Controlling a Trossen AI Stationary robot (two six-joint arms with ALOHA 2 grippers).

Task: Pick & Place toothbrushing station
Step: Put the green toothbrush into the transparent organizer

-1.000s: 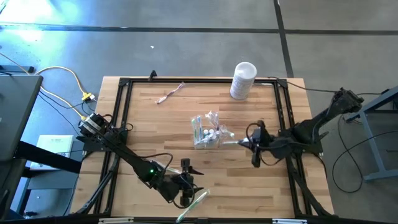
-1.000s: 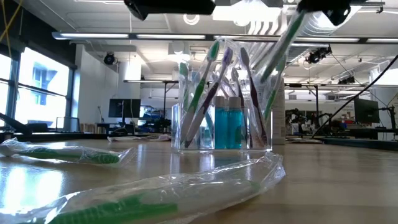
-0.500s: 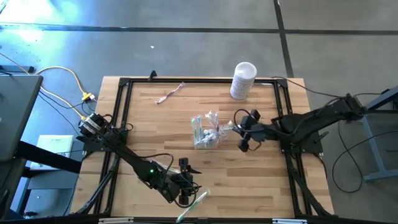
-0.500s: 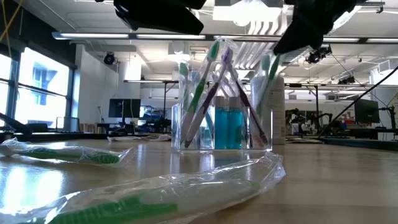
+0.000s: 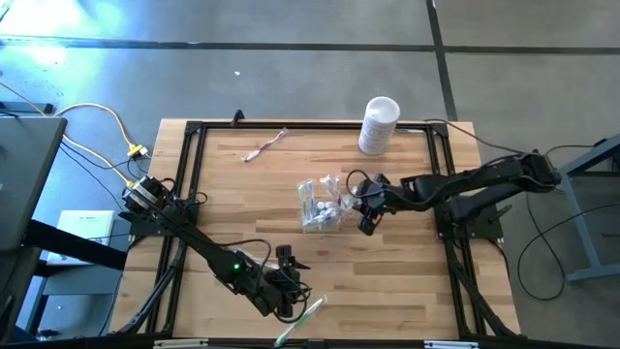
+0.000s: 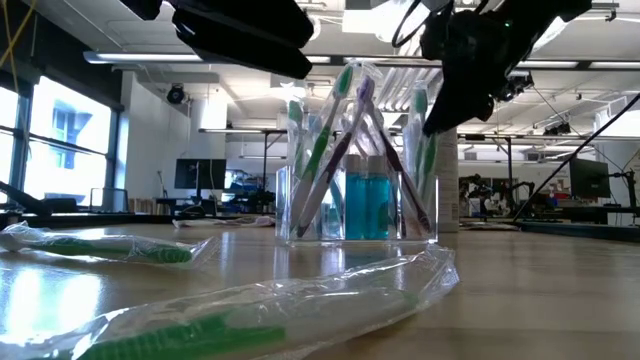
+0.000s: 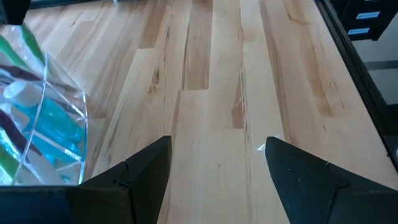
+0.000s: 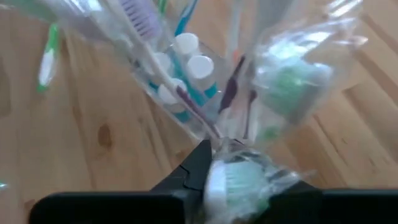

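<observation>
Right pincer (image 5: 363, 206), clamped on a wrapped toothbrush (image 8: 239, 180), hovers just right of the clear cup (image 5: 320, 208) mid-desk to drop it in, while the left pincer (image 7: 214, 180) waits, fingers apart, near the front edge.

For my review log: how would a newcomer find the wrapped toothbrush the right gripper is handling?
Start at the wooden table and find the small clear plastic cup near its middle, crowded with toothbrushes and teal tubes. The right gripper sits at the cup's right side, shut on a green-headed toothbrush in crinkled clear wrap. Unlike its neighbours, it is not yet fully released.
</observation>
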